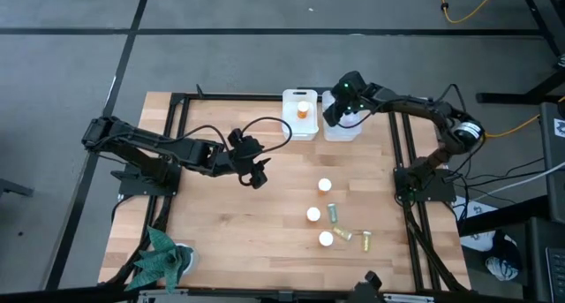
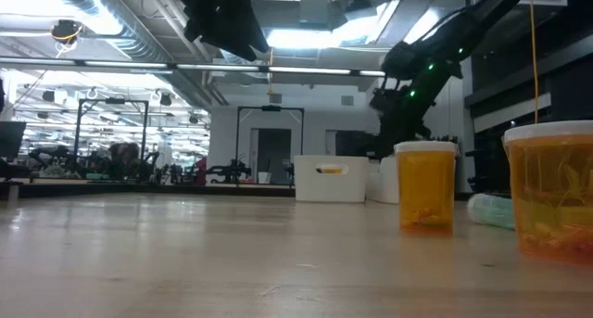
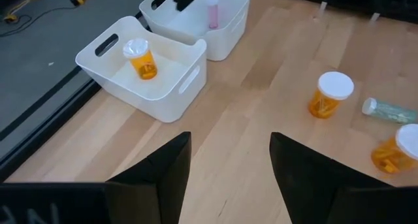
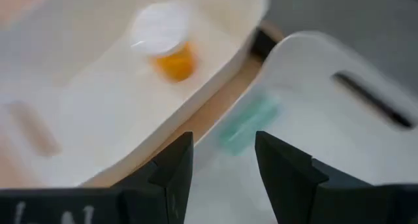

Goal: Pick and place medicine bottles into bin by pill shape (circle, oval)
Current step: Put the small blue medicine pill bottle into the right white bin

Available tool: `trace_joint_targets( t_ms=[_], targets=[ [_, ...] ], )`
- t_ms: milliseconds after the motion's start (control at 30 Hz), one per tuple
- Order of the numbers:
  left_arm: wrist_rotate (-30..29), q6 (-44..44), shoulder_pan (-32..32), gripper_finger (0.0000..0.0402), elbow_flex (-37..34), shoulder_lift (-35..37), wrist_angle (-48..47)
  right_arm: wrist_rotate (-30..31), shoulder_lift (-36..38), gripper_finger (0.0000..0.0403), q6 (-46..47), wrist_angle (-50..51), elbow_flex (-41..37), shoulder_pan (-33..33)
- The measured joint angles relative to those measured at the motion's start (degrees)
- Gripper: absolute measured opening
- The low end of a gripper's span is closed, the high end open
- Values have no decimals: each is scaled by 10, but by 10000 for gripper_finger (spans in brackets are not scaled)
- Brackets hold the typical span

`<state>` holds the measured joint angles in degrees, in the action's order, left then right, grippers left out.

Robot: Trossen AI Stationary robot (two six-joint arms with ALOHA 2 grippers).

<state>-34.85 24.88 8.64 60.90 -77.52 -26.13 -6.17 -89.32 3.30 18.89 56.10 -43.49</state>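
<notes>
Two white bins stand at the table's far middle. The left bin (image 1: 299,114) holds an upright orange bottle with a white cap (image 3: 141,56). The right bin (image 1: 342,124) holds a pink bottle (image 3: 213,12) and a translucent green one (image 4: 248,123). My right gripper (image 1: 341,109) hovers open over the right bin, above the green bottle (image 4: 225,162). My left gripper (image 1: 257,176) is open and empty over the table's middle left (image 3: 230,142). Three white-capped orange bottles (image 1: 325,185) (image 1: 312,215) (image 1: 326,238) stand at the near right, with a green one (image 1: 333,211) (image 1: 342,233) and two yellow ones (image 1: 364,240) lying beside them.
A green plant in a white pot stands at the table's near left corner. A black frame (image 1: 177,104) runs along the table's left, far and right sides. In the low view, two orange bottles (image 2: 426,184) (image 2: 556,188) stand close to the camera.
</notes>
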Motion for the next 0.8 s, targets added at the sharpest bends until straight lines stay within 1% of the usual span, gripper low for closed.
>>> trace_joint_targets(
  t_ms=[100,167,267,367,467,600,700,800],
  targets=[
    [0,0,0,199,0,0,0,-63,37,167,11,53,0,13],
    [0,0,0,199,0,0,0,-86,67,167,12,82,-4,38],
    [0,0,0,199,0,0,0,-89,116,167,30,106,-26,100],
    [0,0,0,199,0,0,0,-88,171,167,58,114,-54,185],
    [0,0,0,199,0,0,0,-74,222,168,103,129,-82,281],
    [0,0,0,199,0,0,0,-16,271,167,187,163,-105,408],
    [0,0,0,199,0,0,0,8,287,168,240,185,-121,489],
    [0,0,0,199,0,0,0,35,285,168,292,197,-133,554]
  ],
)
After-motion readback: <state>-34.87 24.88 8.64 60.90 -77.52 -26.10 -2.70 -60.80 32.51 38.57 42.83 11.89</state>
